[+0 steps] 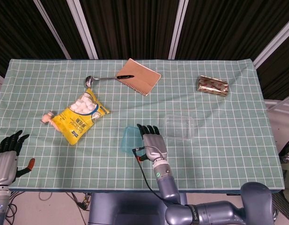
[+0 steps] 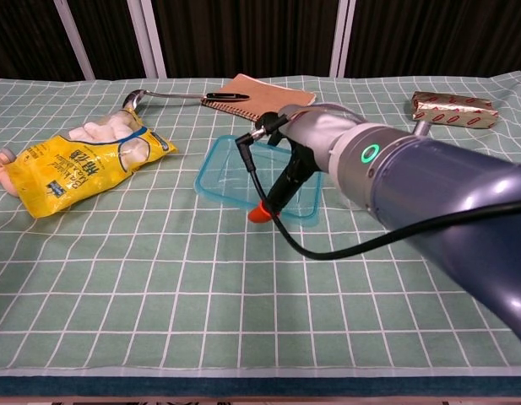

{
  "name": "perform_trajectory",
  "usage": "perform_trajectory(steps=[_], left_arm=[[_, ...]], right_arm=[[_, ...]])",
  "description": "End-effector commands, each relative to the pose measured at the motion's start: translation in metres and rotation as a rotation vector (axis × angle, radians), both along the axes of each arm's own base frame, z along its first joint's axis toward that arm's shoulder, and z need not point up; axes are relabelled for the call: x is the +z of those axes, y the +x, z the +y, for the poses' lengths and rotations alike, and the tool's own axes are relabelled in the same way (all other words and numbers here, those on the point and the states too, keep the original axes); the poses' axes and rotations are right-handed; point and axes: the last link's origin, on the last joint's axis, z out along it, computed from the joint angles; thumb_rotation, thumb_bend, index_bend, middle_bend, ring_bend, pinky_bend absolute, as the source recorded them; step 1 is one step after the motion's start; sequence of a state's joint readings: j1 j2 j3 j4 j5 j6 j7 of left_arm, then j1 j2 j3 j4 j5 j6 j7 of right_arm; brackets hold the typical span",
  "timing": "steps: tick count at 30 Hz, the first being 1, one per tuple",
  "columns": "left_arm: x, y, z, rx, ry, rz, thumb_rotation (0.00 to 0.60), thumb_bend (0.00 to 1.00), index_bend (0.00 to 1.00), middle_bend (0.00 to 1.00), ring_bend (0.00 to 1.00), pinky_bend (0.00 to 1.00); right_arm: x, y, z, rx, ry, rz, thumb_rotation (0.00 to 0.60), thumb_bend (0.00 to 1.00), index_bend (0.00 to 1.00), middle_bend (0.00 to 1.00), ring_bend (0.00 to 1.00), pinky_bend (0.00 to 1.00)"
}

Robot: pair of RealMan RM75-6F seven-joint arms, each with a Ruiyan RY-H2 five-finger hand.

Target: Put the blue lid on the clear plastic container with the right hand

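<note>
Green-checked cloth (image 1: pixel 228 154); only head view shows container (image 1: pixel 180 127) beside hand-held lid (image 1: pixel 129 139).

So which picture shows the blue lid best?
The chest view: the blue lid shows wide there, held by the right hand. The head view shows only a smaller blue patch beside that hand.

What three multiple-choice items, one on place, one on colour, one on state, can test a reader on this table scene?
1. Where is the spoon?
A. beside the notebook
B. in the container
C. on the yellow bag

2. What colour is the lid?
A. red
B. blue
C. yellow

3. What does the right hand do?
A. rests empty
B. holds the lid
C. grips the spoon

Answers: 1 A, its handle reaches the notebook's edge. 2 B, it shows translucent blue. 3 B, the chest view shows the lid lifted in the hand.
</note>
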State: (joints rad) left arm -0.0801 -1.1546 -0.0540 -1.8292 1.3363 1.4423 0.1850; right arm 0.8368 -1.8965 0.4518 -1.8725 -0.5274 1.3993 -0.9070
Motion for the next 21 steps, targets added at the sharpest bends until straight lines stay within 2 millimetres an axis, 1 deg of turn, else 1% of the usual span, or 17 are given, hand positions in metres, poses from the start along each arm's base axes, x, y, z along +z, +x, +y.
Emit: perform_trajectory(steps=[1,7,12,17,21], left_arm=[[0.000,0.000,0.000,-0.001,0.000,0.002,0.600,0.36,0.14,0.00,0.00,0.00],[0.001,0.000,0.000,0.000,0.006,0.002,0.600,0.36,0.14,0.00,0.00,0.00],[0.001,-0.001,0.001,0.000,0.009,0.007,0.600,0.36,0.14,0.00,0.00,0.00],[0.000,-0.001,0.001,0.003,0.012,0.013,0.600,0.36,0.14,0.00,0.00,0.00],[0.000,-0.002,0.002,0.001,0.015,0.020,0.600,0.36,0.14,0.00,0.00,0.00]], right_arm=[[0.012,-0.001,-0.008,0.002,-0.026,-0.003,0.600,0.35,0.00,0.49,0.07,0.00],[0.035,-0.014,-0.030,-0.005,-0.064,0.012,0.600,0.35,0.00,0.49,0.06,0.00],[0.059,-0.033,-0.047,-0.023,-0.087,-0.008,0.600,0.35,0.00,0.49,0.06,0.00],[0.078,-0.049,-0.057,0.010,-0.094,-0.001,0.600,0.35,0.00,0.49,0.05,0.00],[0.089,-0.064,-0.063,0.039,-0.103,0.072,0.600,0.35,0.00,0.49,0.04,0.00]])
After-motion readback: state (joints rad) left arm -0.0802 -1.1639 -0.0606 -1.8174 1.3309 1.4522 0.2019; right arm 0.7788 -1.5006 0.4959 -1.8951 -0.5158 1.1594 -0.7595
